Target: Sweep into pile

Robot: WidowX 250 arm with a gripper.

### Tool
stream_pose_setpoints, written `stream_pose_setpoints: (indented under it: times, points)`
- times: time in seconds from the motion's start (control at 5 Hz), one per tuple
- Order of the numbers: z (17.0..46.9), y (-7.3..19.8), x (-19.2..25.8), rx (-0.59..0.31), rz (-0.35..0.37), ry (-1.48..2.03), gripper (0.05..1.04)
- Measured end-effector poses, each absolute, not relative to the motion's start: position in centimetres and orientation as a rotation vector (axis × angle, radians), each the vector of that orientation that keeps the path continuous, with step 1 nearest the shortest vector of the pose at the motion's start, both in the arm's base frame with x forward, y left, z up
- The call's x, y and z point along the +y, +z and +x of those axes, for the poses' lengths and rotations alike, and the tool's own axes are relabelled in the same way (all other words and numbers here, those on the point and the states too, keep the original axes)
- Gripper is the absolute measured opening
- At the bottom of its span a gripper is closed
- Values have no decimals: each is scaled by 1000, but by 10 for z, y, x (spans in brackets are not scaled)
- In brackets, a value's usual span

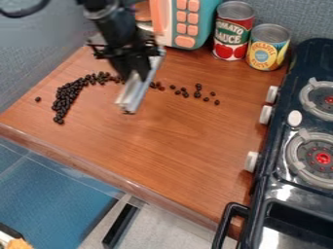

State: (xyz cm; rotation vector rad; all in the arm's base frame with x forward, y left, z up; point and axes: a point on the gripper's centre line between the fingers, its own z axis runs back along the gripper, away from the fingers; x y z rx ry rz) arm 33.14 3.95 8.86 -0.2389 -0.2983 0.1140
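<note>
A gripper (135, 73) is being held over the upper left part of the counter (172, 146), with the arm being brought in from the top edge. A silvery blade (133, 92) is being clasped between its fingers and is being held at a slant, its lower end being pointed toward the near edge of the counter. Whether the blade is being pressed to the wood cannot be told.

The beans (67, 95) are being seen on the counter on both sides of the blade. On the left, most of them are being gathered in a dense, curved band, which is being bent from near the blade down toward the near edge. One bean (38, 99) is being left apart, farther left. On the right, a smaller number are being spread in a loose, broken line, some touching and some apart.

Behind the beans, a teal and orange microwave (200, 24) is being seen at the back of the counter. Beside it, a red tomato can (232, 31) and a yellow pineapple can (267, 47) are being kept upright, near the wall. The right side is being taken up by a dark stove (278, 124), with two burners and pale knobs being shown on it.
</note>
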Motion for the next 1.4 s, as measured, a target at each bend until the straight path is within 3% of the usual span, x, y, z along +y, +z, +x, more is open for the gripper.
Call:
stream_pose_setpoints:
  times: [0.4, 0.8, 1.4]
  points:
    - [368, 68, -40, -203, -256, 134, 339]
    - [403, 36, -84, -157, -210, 164, 339]
    - [408, 22, -60, -174, -153, 206, 339]
